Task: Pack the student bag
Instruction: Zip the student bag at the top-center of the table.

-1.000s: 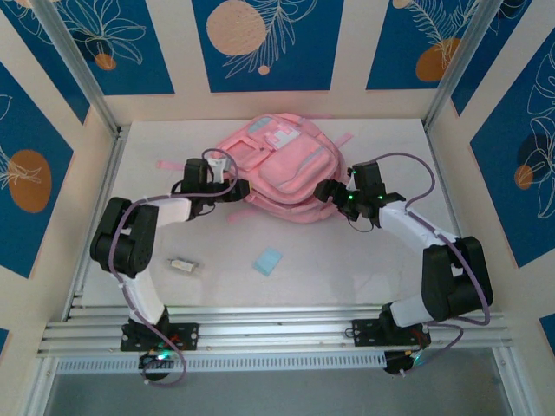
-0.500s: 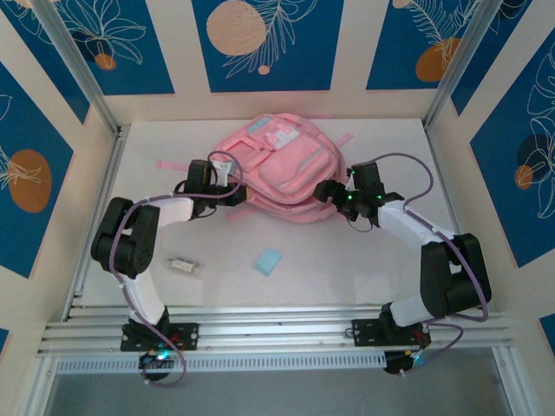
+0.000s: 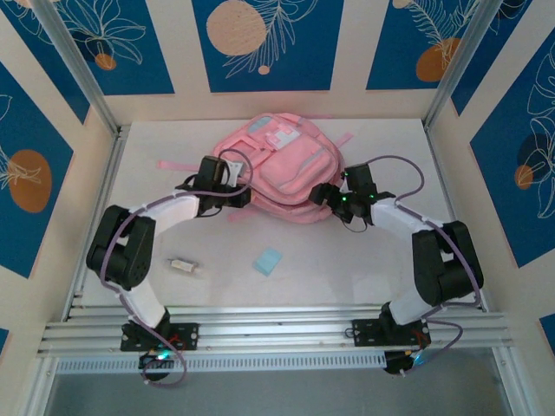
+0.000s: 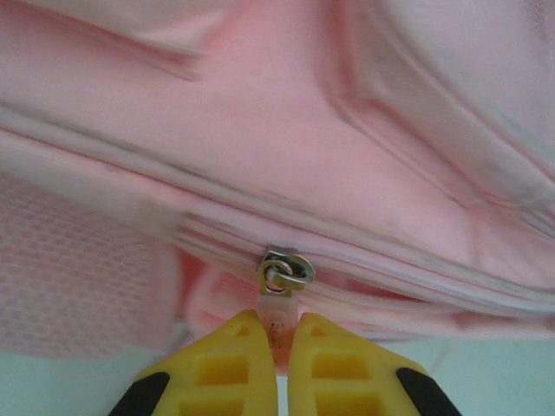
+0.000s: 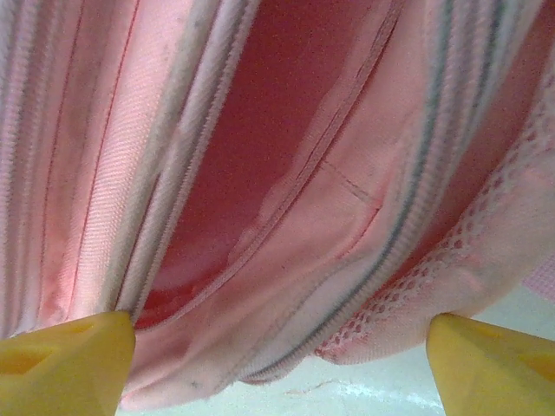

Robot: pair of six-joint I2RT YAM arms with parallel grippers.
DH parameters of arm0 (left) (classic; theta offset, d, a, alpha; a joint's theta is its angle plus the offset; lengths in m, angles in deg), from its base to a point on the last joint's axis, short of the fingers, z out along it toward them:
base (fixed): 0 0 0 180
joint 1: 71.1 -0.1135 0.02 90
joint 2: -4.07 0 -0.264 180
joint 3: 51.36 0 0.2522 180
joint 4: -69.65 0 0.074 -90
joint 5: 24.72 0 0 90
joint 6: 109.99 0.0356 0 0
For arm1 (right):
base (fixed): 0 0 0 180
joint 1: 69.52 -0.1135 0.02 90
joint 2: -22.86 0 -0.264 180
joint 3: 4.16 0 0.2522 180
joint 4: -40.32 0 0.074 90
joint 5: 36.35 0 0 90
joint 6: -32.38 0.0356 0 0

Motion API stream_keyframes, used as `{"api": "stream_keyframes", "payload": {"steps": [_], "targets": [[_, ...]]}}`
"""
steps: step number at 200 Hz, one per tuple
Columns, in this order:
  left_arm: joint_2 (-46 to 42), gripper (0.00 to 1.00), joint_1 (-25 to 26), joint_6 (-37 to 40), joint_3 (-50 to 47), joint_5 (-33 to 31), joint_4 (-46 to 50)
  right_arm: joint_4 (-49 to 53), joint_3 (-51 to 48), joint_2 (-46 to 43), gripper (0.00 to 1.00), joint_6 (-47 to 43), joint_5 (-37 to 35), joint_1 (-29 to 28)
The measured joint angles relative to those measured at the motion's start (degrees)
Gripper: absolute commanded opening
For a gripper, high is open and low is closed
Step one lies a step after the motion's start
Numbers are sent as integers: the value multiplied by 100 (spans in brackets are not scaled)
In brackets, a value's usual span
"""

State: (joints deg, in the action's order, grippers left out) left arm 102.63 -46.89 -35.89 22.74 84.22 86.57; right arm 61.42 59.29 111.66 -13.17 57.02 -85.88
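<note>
The student bag (image 3: 282,165), a big pink backpack, lies flat at the back middle of the table. My left gripper (image 3: 245,197) is at its left near side. In the left wrist view it (image 4: 277,336) is shut on the translucent pink zipper pull (image 4: 278,314), which hangs from a metal slider (image 4: 286,272) on the bag's zipper line. My right gripper (image 3: 322,194) is at the bag's right near corner. Its yellow fingers (image 5: 65,360) stand wide open on either side of the bag's gaping pink compartment (image 5: 260,147), and hold nothing.
A small white and metal object (image 3: 183,266) and a light blue square pad (image 3: 269,260) lie on the table nearer the arms. A thin pink strip (image 3: 169,165) lies left of the bag. Walls and metal posts enclose the table on three sides.
My left gripper has shut on the zipper pull. The right gripper has shifted slightly left, closer to the bag, and stays open.
</note>
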Motion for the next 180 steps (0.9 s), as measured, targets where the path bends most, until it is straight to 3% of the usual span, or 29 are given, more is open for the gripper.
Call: {"api": "stream_keyframes", "payload": {"steps": [53, 92, 113, 131, 180], "targets": [[208, 0, 787, 356, 1093, -31, 1661, 120, 387, 352, 86, 42, -59, -186], [706, 1, 1032, 267, 1484, 221, 1867, 249, 544, 439, 86, 83, -256, -190], [769, 18, 1032, 70, 1506, 354, 1810, 352, 570, 411, 86, 81, -323, -199], [763, 40, 1047, -42, 1519, 579, 1692, 501, 570, 254, 87, 79, -385, -243], [120, 59, 1003, -710, 1045, 804, 988, 1145, 570, -723, 88, 9, -791, -726]]}}
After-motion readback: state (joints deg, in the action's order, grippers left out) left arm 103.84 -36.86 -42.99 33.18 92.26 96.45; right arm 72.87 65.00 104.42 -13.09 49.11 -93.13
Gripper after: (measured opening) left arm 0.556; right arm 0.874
